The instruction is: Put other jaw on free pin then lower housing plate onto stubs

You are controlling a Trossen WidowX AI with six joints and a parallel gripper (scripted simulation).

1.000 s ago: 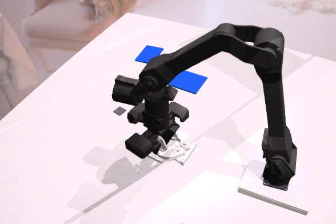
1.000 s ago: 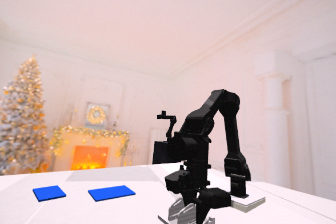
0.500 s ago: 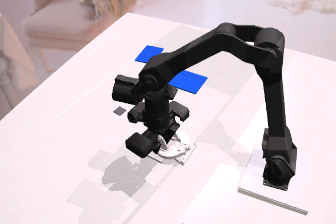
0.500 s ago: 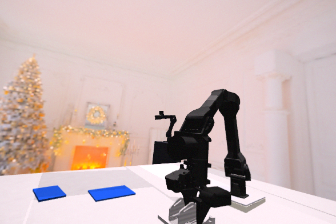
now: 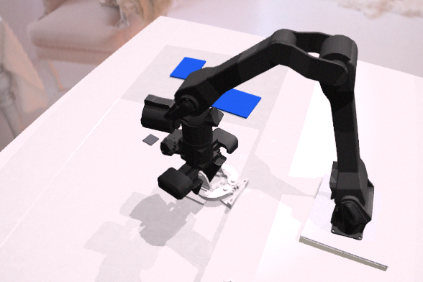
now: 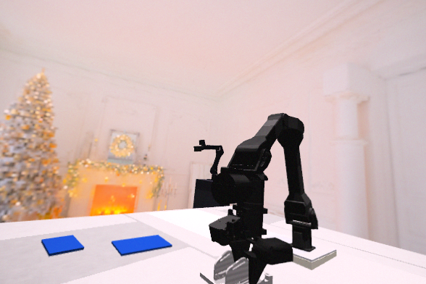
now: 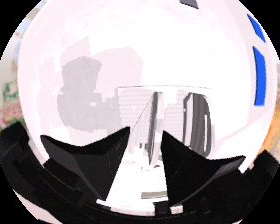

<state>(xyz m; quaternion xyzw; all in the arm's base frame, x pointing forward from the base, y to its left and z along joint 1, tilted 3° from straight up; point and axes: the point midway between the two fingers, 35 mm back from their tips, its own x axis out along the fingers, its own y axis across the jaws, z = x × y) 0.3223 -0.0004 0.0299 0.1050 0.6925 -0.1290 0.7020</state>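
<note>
A white ribbed base (image 5: 241, 190) (image 6: 206, 278) (image 7: 133, 104) lies on the table under my gripper. Two white jaws stand side by side on or over it. My gripper (image 5: 206, 178) (image 6: 245, 269) (image 7: 146, 131) points down and is shut on the nearer jaw (image 5: 215, 194) (image 6: 237, 272) (image 7: 154, 131), as the top camera sees it. The farther jaw (image 5: 231, 173) (image 6: 220, 269) (image 7: 199, 122) stands outside the fingers. The fingers and the view angle partly hide the pins and gear teeth, so whether the teeth mesh cannot be told. I cannot pick out the housing plate.
Two flat blue panels, a smaller one (image 5: 188, 67) (image 6: 62, 245) and a larger one (image 5: 239, 103) (image 6: 142, 244) (image 7: 260, 77), lie beyond the gripper. A small dark grey tile (image 5: 150, 139) lies left of it. The arm's base stands on a pale slab (image 5: 339, 252) (image 6: 319, 259).
</note>
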